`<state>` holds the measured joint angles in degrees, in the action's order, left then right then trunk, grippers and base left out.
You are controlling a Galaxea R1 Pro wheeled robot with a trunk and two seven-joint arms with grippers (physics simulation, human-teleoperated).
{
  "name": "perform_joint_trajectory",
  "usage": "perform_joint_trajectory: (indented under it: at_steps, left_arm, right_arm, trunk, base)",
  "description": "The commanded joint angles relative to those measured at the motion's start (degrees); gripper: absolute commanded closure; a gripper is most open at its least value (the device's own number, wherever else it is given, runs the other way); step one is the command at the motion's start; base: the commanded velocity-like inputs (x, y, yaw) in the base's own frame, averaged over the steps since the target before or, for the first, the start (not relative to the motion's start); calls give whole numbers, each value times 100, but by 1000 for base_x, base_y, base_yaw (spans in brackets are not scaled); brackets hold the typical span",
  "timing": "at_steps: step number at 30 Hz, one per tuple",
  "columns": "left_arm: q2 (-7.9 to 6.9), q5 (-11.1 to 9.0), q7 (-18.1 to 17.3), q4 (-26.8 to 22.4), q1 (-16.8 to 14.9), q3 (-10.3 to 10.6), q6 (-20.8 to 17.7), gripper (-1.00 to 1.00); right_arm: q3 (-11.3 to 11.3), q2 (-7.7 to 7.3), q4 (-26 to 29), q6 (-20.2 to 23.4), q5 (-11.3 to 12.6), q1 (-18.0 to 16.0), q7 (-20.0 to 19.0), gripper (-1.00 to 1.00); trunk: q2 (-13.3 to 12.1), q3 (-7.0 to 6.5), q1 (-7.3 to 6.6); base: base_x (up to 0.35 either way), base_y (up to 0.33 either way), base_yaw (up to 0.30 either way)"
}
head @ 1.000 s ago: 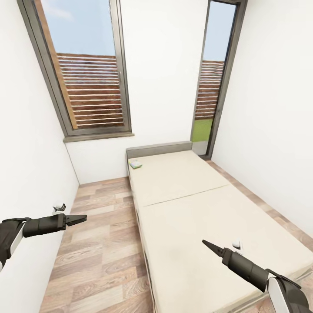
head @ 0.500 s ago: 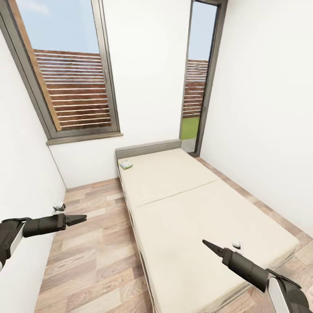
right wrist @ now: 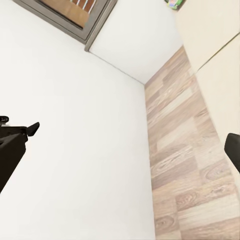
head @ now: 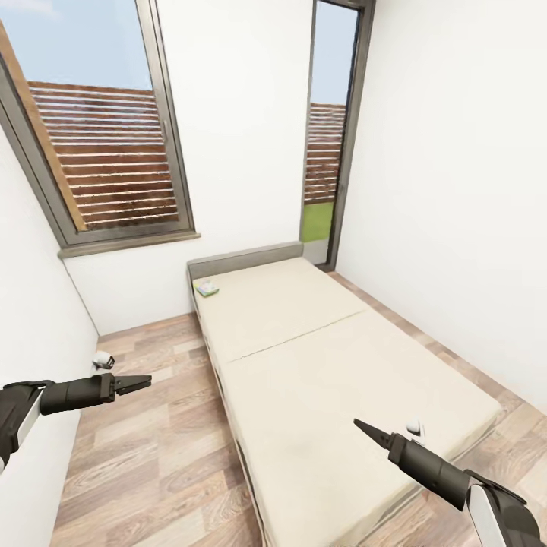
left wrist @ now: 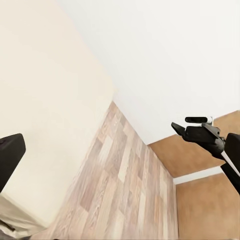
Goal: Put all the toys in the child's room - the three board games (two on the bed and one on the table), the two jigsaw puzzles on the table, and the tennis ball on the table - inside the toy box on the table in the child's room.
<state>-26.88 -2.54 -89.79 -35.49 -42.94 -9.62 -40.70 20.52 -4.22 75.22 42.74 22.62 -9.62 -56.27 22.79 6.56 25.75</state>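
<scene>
In the child's room, the bed [head: 327,365] is the landmark: a cream mattress with a grey headboard against the far white wall, lying lengthwise away from the robot on the wood-plank floor [head: 144,425]. At the bed's head corner, just beside the headboard, lies one small flat box [head: 206,289] with a green and pale print, too small to read, so I cannot tell whether it is a board game or something else. Two windows stand beyond the bed's head: a wide one [head: 106,144] to its left and a tall narrow one [head: 325,144] to its right, both showing slatted fencing. Nothing lies on the mattress between the robot and the box. The left gripper [head: 144,379] hovers over the floor left of the bed, its fingers spread wide open. The right gripper [head: 359,425] hangs over the bed's near end, likewise wide open and holding nothing. Compared with the earlier frames, the whole scene has slid leftward and the bed's foot now shows more fully, so the camera has turned; the arms sit at the same places in the picture. Counted: one bed, one box, two windows, two grippers.
</scene>
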Motion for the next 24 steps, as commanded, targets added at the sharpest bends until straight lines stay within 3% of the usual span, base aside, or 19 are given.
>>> perform_joint_trajectory:
  at_steps: [1,24]
  left_arm:
    - [-2,-1,-21,3,-4,0,-61,-100]
    - [-77,-8,-21,3,-4,4,-61,-100]
  right_arm:
    - [4,0,2,33,19,-5,-7,-100]
    - [13,0,2,51,23,-5,10,-100]
  trunk:
    - [13,17,3]
    - [13,177,3]
  base:
    - [0,102,-69]
    - [0,14,-135]
